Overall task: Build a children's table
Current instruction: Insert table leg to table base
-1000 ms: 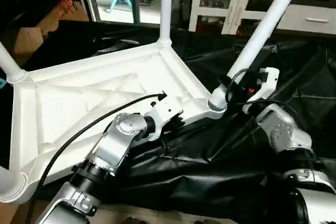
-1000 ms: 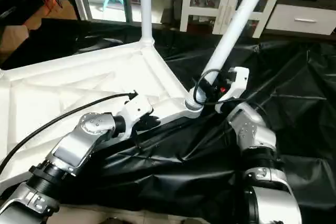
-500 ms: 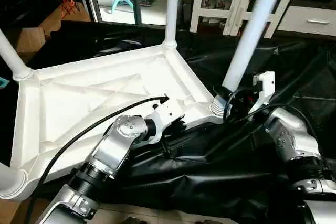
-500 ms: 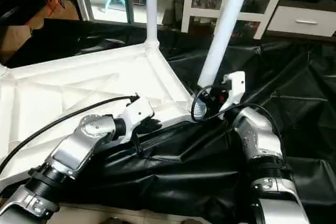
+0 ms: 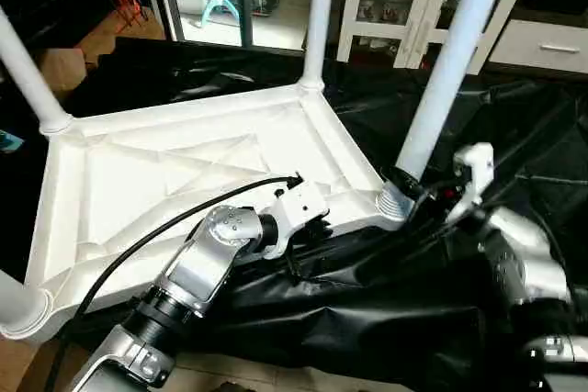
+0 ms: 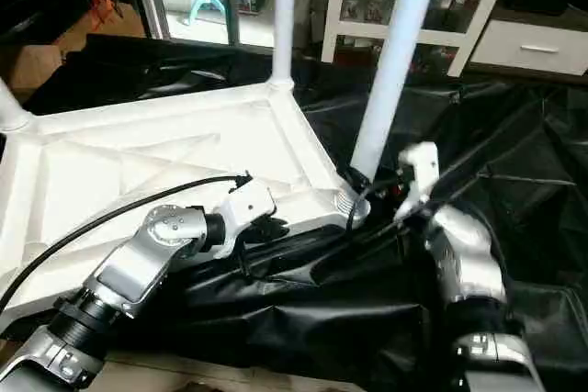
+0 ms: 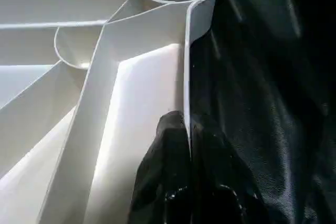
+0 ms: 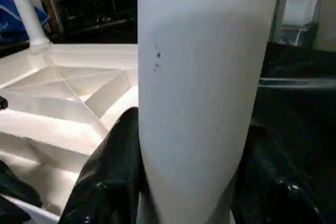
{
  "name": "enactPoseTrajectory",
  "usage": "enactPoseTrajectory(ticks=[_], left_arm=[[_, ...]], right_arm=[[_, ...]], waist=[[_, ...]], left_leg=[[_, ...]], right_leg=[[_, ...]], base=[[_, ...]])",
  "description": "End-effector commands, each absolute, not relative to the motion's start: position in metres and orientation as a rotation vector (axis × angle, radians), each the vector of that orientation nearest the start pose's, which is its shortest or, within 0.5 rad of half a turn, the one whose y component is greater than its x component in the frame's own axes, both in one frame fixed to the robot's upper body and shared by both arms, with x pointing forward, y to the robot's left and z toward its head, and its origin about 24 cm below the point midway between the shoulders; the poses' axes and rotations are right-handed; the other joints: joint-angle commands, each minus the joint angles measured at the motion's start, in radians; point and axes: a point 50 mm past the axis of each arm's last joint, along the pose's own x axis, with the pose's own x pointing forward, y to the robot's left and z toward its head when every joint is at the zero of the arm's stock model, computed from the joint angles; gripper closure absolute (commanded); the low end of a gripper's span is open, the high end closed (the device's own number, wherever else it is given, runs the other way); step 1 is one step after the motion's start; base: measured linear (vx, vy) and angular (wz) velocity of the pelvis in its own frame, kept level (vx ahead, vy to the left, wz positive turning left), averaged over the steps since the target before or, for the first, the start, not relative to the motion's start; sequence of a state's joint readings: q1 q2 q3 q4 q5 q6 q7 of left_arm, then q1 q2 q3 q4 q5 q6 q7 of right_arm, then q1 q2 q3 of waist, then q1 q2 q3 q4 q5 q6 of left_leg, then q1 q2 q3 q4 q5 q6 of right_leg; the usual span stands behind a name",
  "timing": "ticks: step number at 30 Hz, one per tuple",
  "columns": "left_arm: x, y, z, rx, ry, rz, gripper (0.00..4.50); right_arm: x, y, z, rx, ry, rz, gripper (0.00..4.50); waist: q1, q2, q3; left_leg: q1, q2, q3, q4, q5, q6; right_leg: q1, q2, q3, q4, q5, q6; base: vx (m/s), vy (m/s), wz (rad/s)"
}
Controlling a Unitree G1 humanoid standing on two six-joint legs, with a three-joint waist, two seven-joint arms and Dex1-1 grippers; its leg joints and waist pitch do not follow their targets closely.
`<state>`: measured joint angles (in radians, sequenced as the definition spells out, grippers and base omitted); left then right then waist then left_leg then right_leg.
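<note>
The upturned white moulded-plastic tabletop (image 5: pixel 165 172) has a smooth, faintly glossy finish across its raised ribs. The white tubular plastic leg (image 8: pixel 205 93) looks smooth and satin, marked by a few tiny dark specks. The crinkled black plastic sheet (image 5: pixel 386 319) beneath catches the light on its creases. The robot's forearms (image 5: pixel 207 259) are brushed silver metal with white plastic housings. The left gripper's black fingers (image 7: pixel 173 177) look glossy and rubbery. A matt black cable (image 5: pixel 156 231) trails along the left arm.

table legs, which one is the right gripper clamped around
The near-right leg, rising from the corner socket beside the right gripper; the other legs stand untouched.
</note>
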<state>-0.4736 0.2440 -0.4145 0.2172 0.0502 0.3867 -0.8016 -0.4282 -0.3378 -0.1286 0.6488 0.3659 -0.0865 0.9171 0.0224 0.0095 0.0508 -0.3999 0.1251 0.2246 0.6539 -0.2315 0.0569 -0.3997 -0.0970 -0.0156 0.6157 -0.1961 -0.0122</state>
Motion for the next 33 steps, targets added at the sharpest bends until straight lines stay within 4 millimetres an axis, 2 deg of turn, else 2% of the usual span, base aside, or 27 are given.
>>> enactPoseTrajectory(ticks=[1, 2, 11, 15, 21, 27, 30, 31, 33], left_arm=[[0.298, 0.072, 0.057, 0.415, 0.346, -1.086, 4.50], [0.298, 0.072, 0.057, 0.415, 0.345, -1.085, 4.50], [0.301, 0.074, 0.060, 0.415, 0.331, -1.079, 4.50], [0.301, 0.076, 0.061, 0.415, 0.326, -1.083, 4.50], [0.300, 0.077, 0.063, 0.408, 0.320, -1.099, 4.50], [0.301, 0.078, 0.062, 0.402, 0.339, -1.073, 4.50], [0.304, 0.080, 0.061, 0.391, 0.356, -1.030, 4.50], [0.306, 0.081, 0.061, 0.386, 0.366, -0.997, 4.50], [0.314, 0.082, 0.062, 0.363, 0.380, -0.886, 4.50]], right_arm=[[0.296, -0.217, 0.021, 0.138, 0.144, 0.662, 2.62], [0.295, -0.218, 0.018, 0.141, 0.136, 0.649, 2.62], [0.279, -0.213, 0.001, 0.102, 0.190, 0.692, 2.62], [0.277, -0.213, 0.001, 0.095, 0.196, 0.727, 2.62], [0.276, -0.212, 0.002, 0.089, 0.206, 0.770, 2.62], [0.280, -0.207, 0.000, 0.051, 0.210, 0.717, 2.62], [0.285, -0.202, -0.002, 0.021, 0.211, 0.637, 2.62], [0.287, -0.201, -0.003, 0.011, 0.208, 0.596, 2.62], [0.295, -0.199, -0.004, -0.001, 0.206, 0.467, 2.62]], waist=[[-0.010, -0.019, -0.072], [-0.009, -0.016, -0.072], [-0.006, -0.014, -0.071], [-0.006, -0.016, -0.070], [-0.007, -0.014, -0.069], [-0.007, -0.012, -0.066], [-0.011, -0.006, -0.061], [-0.019, -0.008, -0.057], [-0.030, -0.004, -0.054]], left_leg=[[0.039, 0.105, -0.053, -0.085, -0.004, 0.114], [0.041, 0.105, -0.052, -0.085, -0.010, 0.107], [0.040, 0.104, -0.053, -0.090, -0.030, 0.095], [0.040, 0.104, -0.053, -0.091, -0.029, 0.098], [0.040, 0.105, -0.053, -0.093, -0.041, 0.094], [0.040, 0.106, -0.055, -0.097, -0.052, 0.090], [0.041, 0.106, -0.056, -0.104, -0.105, 0.062], [0.039, 0.105, -0.056, -0.109, -0.145, 0.043], [0.044, 0.107, -0.057, -0.116, -0.210, 0.000]], right_leg=[[0.033, -0.060, 0.021, -0.049, -0.032, -0.284], [0.032, -0.061, 0.022, -0.050, -0.030, -0.284], [0.034, -0.060, 0.023, -0.053, -0.029, -0.277], [0.033, -0.060, 0.022, -0.053, -0.023, -0.276], [0.032, -0.059, 0.023, -0.055, -0.031, -0.275], [0.032, -0.060, 0.023, -0.058, -0.045, -0.272], [0.027, -0.059, 0.024, -0.066, -0.102, -0.263], [0.026, -0.057, 0.024, -0.070, -0.143, -0.256], [0.020, -0.056, 0.025, -0.075, -0.207, -0.246]], base=[[0.000, 0.000, 0.00], [0.000, 0.000, 0.00], [0.000, 0.000, 0.00], [0.000, 0.000, 0.00], [0.000, 0.000, 0.00], [0.000, 0.000, 0.00], [0.000, 0.000, 0.00], [0.000, 0.000, 0.00], [0.000, 0.000, 0.00]])
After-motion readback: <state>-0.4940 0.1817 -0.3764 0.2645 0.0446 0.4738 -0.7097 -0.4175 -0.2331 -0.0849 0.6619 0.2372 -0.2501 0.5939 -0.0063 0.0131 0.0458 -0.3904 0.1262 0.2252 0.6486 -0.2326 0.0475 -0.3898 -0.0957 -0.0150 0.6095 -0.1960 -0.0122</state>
